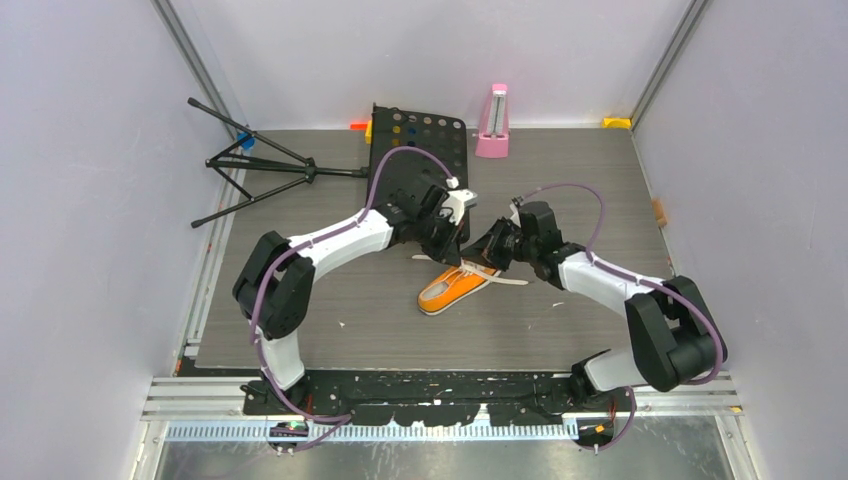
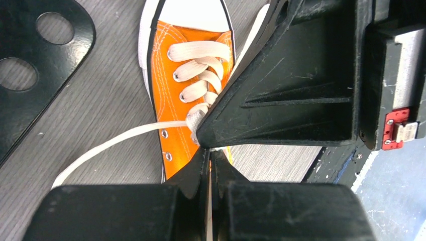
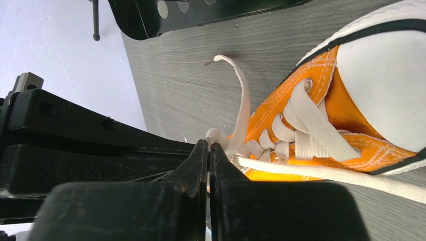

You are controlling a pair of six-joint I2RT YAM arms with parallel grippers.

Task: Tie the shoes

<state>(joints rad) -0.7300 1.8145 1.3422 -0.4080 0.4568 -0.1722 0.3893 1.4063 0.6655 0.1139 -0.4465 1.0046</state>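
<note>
Item: orange sneaker, one, low-top, white sole and toe cap. Lies on its sole near the middle of the grey wood-grain table, toe towards the far right, heel opening towards the near left.

Laces: white and flat, crossed through the eyelets and untied. One free strand runs from the upper eyelets out over the table on one side. A second strand lies along the shoe's other flank. A tipped lace end arches up above the tongue area.

Left gripper: jaws together, tips set at the top eyelets where the laces gather. Whether a strand is pinched between them cannot be told.

Right gripper: jaws together, tips at a small lace loop by the upper eyelets. A grip on it cannot be confirmed. It sits just beside the left gripper, the two nearly touching over the shoe.

Also on the table, well apart from the shoe:
- black perforated plate, far centre
- pink metronome, upright at the far edge
- black tripod, lying at the far left
</note>
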